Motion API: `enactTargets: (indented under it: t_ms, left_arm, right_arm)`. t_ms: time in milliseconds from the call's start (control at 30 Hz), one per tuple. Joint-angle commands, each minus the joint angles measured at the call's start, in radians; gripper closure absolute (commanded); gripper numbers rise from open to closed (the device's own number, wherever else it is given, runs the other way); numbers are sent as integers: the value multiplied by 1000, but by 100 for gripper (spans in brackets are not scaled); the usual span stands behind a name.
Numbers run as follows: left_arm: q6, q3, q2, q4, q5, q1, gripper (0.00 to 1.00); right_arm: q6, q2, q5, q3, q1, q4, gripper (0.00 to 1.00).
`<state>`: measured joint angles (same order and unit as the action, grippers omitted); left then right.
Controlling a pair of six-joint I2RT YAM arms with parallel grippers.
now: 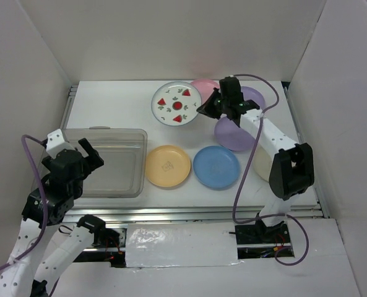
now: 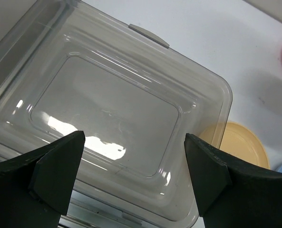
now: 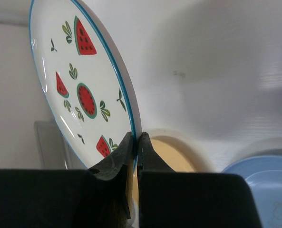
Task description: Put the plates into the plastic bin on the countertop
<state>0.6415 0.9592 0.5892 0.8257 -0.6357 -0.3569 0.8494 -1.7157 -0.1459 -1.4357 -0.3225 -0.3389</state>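
Left gripper (image 2: pixel 133 161) hangs with jaws spread wide; right gripper (image 3: pixel 137 142), reaching far forward, is pinched tight.

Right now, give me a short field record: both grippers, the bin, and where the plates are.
right gripper: shut on the rim of the white round plastic plate with watermelon print, plate tilted
left gripper: open, empty, above the clear rectangular plastic bin
bin contents: no plates
on the white countertop beside bin: yellow-orange round plate, blue round plate
farther back, by right arm: purple round plate, second purple plate, pink plate
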Motion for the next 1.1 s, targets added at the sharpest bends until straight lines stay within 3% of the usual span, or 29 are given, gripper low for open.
enactTargets:
  t_ms: [0, 267, 533, 700, 1067]
  left_arm:
    - [53, 22, -41, 9, -81, 3, 1]
    - [41, 7, -132, -16, -88, 3, 1]
    - [44, 18, -86, -2, -85, 3, 2]
    - [38, 18, -88, -7, -73, 3, 2]
    - [21, 10, -98, -19, -55, 3, 1]
  right_arm:
    - [-50, 48, -135, -126, -97, 58, 100]
    - [-82, -62, -155, -193, -318, 40, 100]
    - [-66, -280, -67, -393, -507, -17, 100]
    - [-38, -461, -32, -590, -552, -117, 100]
    - [16, -591, -41, -632, -558, -74, 100]
